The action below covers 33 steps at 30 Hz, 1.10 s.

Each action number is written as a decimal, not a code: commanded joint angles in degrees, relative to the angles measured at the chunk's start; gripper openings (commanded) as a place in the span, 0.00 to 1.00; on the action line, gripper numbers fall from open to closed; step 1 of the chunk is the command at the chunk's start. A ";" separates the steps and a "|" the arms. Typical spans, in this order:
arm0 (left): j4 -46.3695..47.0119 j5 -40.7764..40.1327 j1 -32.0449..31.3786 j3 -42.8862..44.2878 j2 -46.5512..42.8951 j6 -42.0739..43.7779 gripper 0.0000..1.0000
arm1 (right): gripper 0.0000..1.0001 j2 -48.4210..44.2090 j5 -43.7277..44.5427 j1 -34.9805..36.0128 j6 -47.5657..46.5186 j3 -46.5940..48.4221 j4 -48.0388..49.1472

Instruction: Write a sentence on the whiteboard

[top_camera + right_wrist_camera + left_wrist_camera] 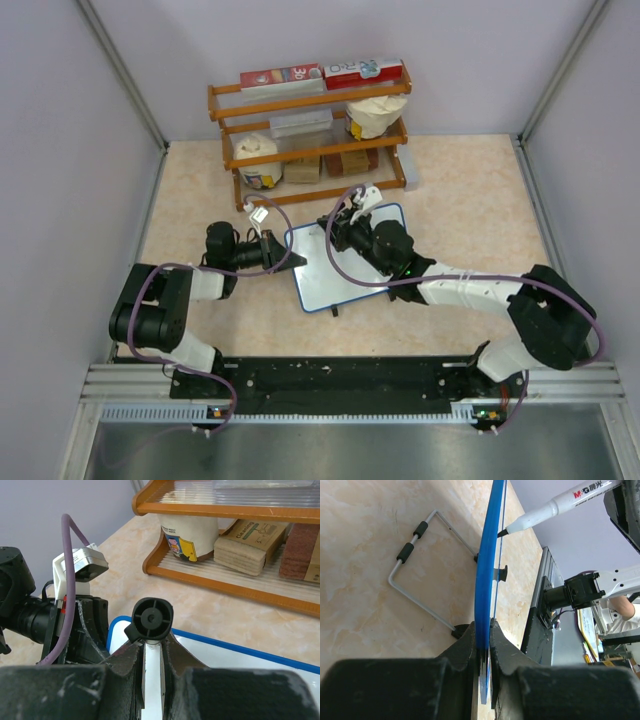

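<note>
Top external view: the whiteboard [335, 282] sits near the middle of the table [470, 190], in front of the wooden shelf rack [310, 100]; its long axis runs left to right, with the right end swung a little farther from the arm bases; its white face is turned up and toward the right arm, and is too small here to read. At the board's left short edge, the left gripper [283, 250] is clenched on the blue frame; the left wrist view shows the whiteboard [487, 570] edge-on, pinched in the left gripper [483, 630], with its wire stand [405, 552] folded out behind it over the tabletop. Over the board's far, left-hand part, the right gripper [340, 232] grasps a marker [560, 507]; the marker's black tip points at the board's face and touches it or lies just off it. In the right wrist view the marker [152, 619] appears end-on, clamped in the right gripper [152, 652]. The surface is beige and marble-patterned; pale lilac walls and grey metal posts enclose it; a black rail [340, 378] carries both bases. The marker barrel reads "M&G"; a tan pack [245, 547] on the rack reads "Cleaning".
</note>
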 commanded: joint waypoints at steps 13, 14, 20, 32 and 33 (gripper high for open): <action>0.59 -1.95 -0.01 1.00 1.05 2.52 0.00 | 0.00 0.43 0.68 0.77 0.57 0.95 -5.00; 0.59 -1.95 -0.01 1.00 1.05 2.52 0.00 | 0.00 0.35 1.29 0.77 0.57 0.69 -5.01; 0.50 -1.86 -0.01 1.18 1.32 2.43 0.00 | 0.00 -0.01 2.35 0.68 0.48 0.16 -5.44; 0.50 -1.95 -0.01 1.18 1.32 2.43 0.00 | 0.00 -1.32 4.28 0.77 0.39 -0.99 -6.32; 0.50 -1.95 -0.01 1.18 1.23 2.43 0.00 | 0.00 -1.41 4.37 0.68 0.31 -1.07 -6.50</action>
